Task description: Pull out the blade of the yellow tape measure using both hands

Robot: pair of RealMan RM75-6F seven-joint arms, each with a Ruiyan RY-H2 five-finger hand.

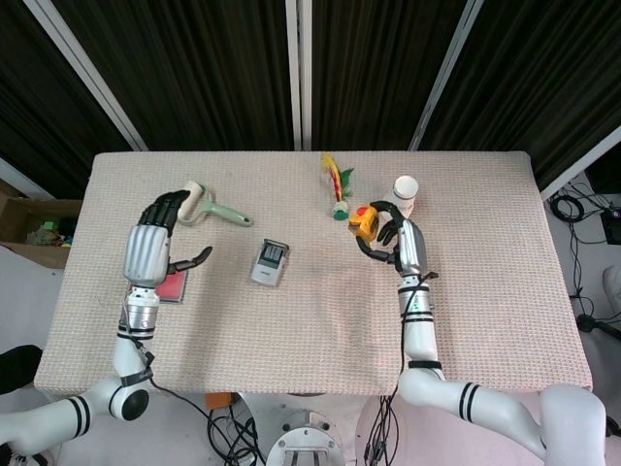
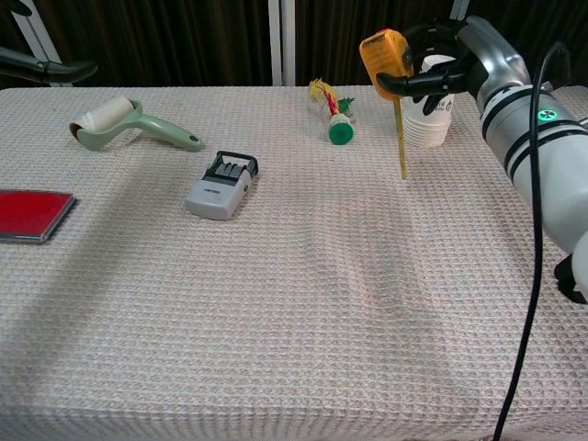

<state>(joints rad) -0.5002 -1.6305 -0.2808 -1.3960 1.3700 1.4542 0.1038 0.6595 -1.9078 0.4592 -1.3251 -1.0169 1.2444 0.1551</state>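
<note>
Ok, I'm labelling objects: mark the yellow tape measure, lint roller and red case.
yellow tape measure (image 2: 384, 51), chest view, on its yellow casing.
lint roller (image 2: 103, 117), chest view, on its roll.
red case (image 2: 29, 214), chest view, on its top.

Rough woven tablecloth (image 2: 276, 303), glossy plastic tape measure (image 2: 384, 52)
</note>
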